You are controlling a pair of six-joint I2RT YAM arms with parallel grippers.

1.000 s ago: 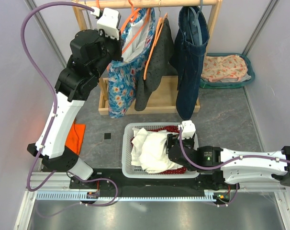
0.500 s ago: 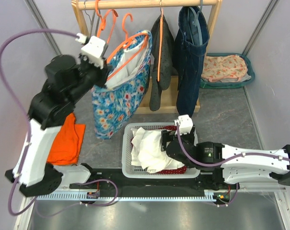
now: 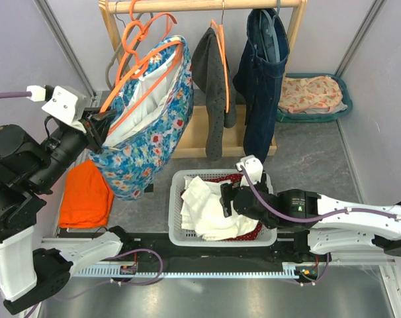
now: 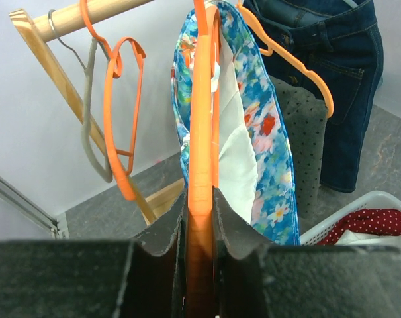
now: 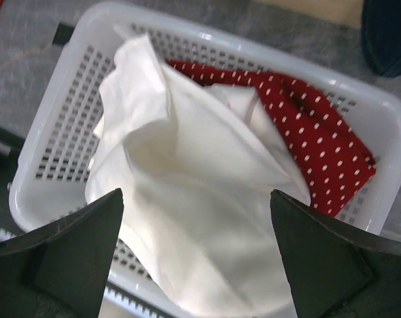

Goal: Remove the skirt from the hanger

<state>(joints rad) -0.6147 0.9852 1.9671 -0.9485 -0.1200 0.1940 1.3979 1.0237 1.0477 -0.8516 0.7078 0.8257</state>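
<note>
My left gripper [image 4: 200, 222] is clamped tight on the lower end of the orange hanger [image 4: 202, 132], both pads pressed against the plastic with no gap showing. My left wrist camera looks straight up the hanger's edge, with the floral skirt [image 4: 270, 139] draped over it and its white lining showing on the inside. From that view I cannot tell whether the hook is on the wooden rail [image 4: 75, 16]. The overhead view shows what the wrist view hides: the hanger is tilted steeply, its low end at my left gripper [image 3: 98, 127], and the skirt [image 3: 144, 126] hangs slanted out to the left of the rack, still on the hanger. Beside it the wrist view shows an empty orange hanger [image 4: 118, 119] and a grey wire one [image 4: 88, 112] on the rail, then a dark dotted garment [image 4: 310, 152] and jeans [image 4: 333, 79] to the right. My right gripper [image 5: 197, 218] is spread wide with nothing in it, hovering over the white basket [image 5: 68, 99]. Only its wrist camera shows the contents closely: a white cloth [image 5: 187, 179] lying over a red dotted cloth [image 5: 306, 126]. From overhead I see an orange cloth [image 3: 88, 192] on the floor left of the basket [image 3: 176, 228].
</note>
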